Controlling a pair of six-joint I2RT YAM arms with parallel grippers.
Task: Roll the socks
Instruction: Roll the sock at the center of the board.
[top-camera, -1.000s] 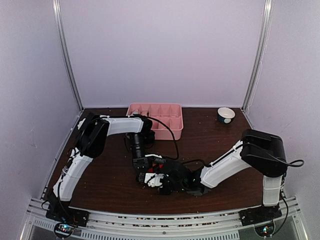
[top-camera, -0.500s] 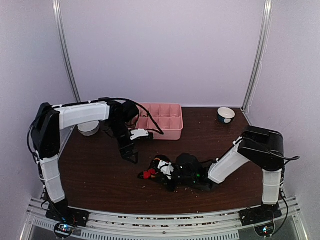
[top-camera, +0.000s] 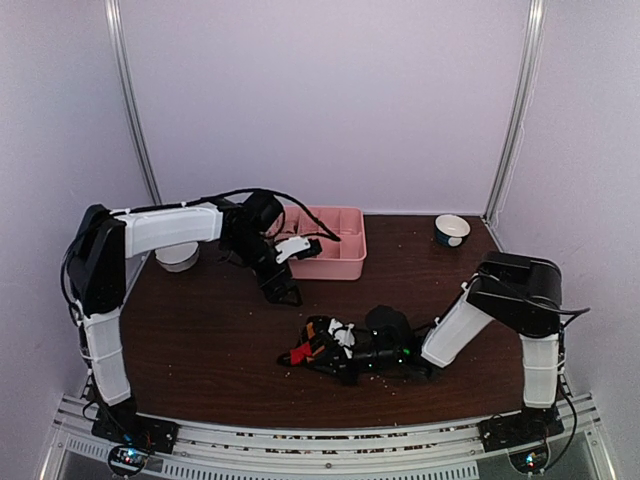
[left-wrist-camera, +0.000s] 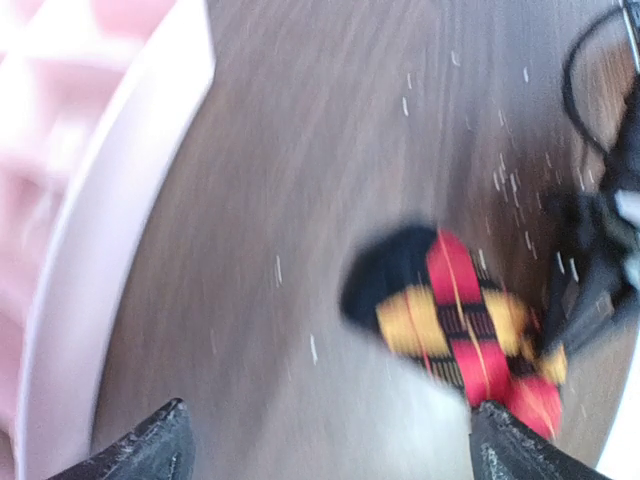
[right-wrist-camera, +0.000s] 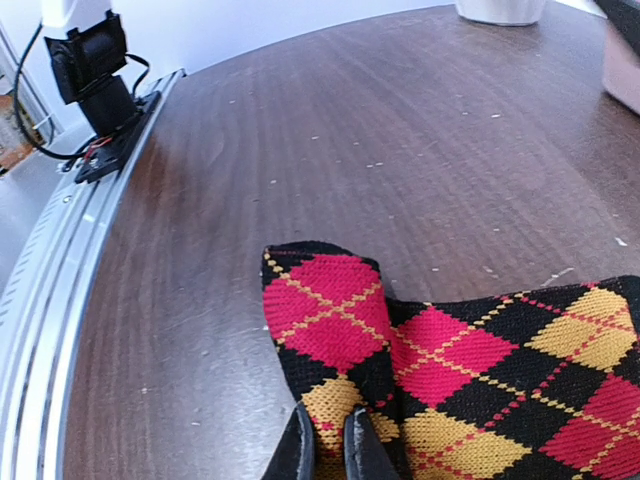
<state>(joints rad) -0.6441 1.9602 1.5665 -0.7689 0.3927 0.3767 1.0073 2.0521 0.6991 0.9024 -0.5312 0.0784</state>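
The socks (top-camera: 318, 344) lie bunched on the dark table in front of the arms; they are black with red and orange diamonds. In the right wrist view the argyle sock (right-wrist-camera: 400, 350) spreads flat with one end folded over. My right gripper (right-wrist-camera: 328, 442) is shut on its near edge, a strip of fabric pinched between the fingers. In the top view the right gripper (top-camera: 338, 350) lies low at the sock pile. My left gripper (top-camera: 297, 268) hangs open by the tray, away from the pile. Its wrist view is blurred and shows the sock (left-wrist-camera: 450, 315) beyond the empty, open gripper (left-wrist-camera: 335, 450).
A pink compartment tray (top-camera: 340, 262) stands at the back centre, close to the left gripper. A white bowl (top-camera: 178, 256) sits at the back left and a small dark-rimmed bowl (top-camera: 451, 230) at the back right. The metal rail (right-wrist-camera: 60, 300) runs along the table's near edge.
My left gripper has opened and pulled back from the sock pile up toward the pink tray. The right gripper has stayed shut on the sock, which has shifted slightly.
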